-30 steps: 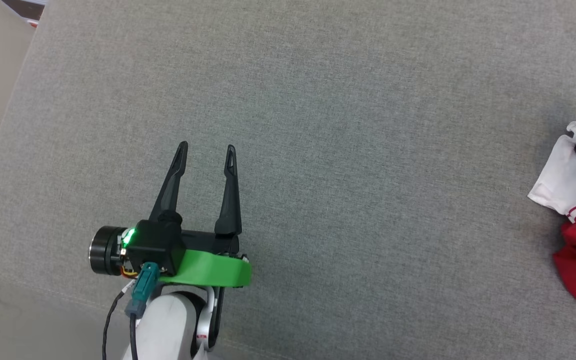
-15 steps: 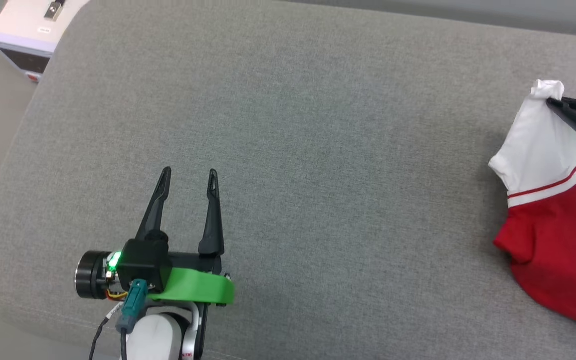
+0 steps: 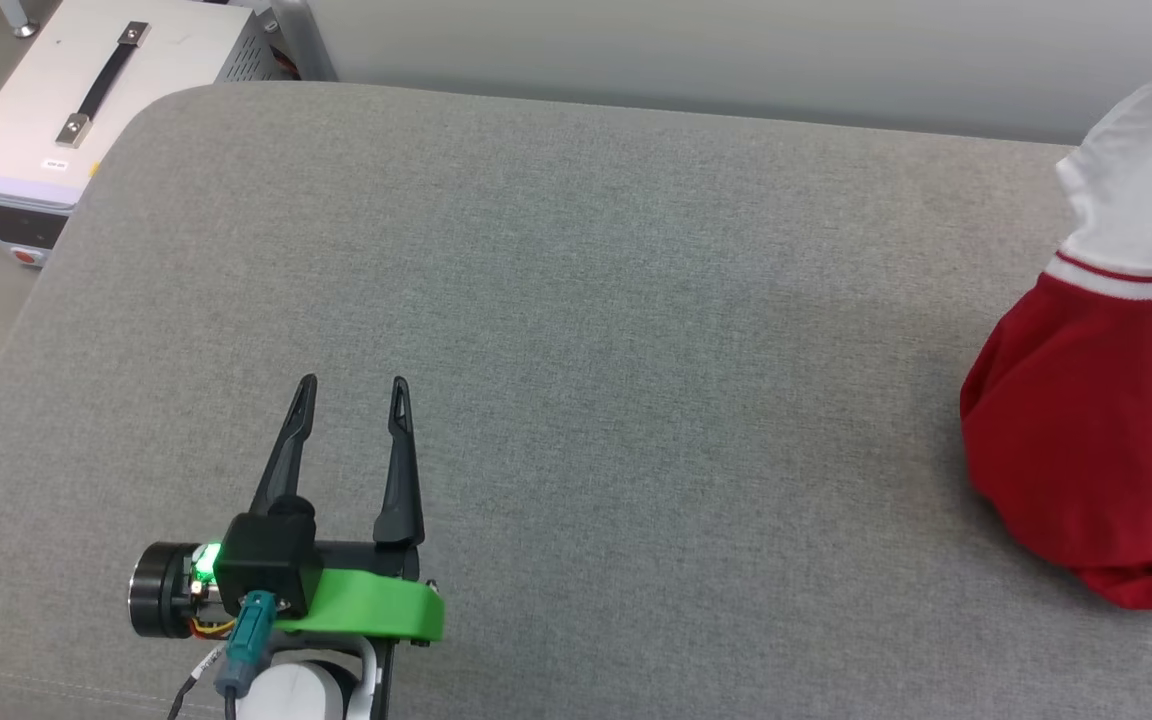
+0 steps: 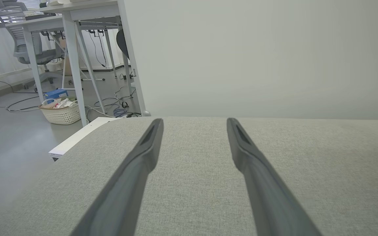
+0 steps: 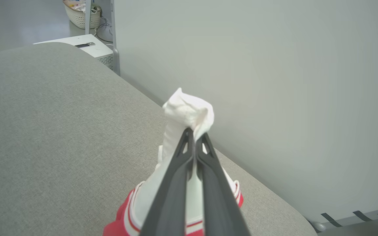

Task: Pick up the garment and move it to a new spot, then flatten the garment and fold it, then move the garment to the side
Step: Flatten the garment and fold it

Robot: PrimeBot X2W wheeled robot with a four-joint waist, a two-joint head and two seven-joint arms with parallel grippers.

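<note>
The garment, a red T-shirt with a white sleeve and striped trim, hangs at the right edge of the head view, its red body bunched above the grey cushion. In the right wrist view my right gripper is shut on the white sleeve, which puckers just past the fingertips, with the garment drooping below. My left gripper is open near the cushion's front left, nothing between its fingers, far from the shirt.
A wide grey cushion spans the work area, with a pale wall behind it. A white box with a handle stands off the far left corner. Desks and a basket sit on the floor beyond.
My right gripper has shut on the white sleeve and lifted it, pulling the shirt up off the cushion. The head camera has tilted up. The left gripper stays open.
</note>
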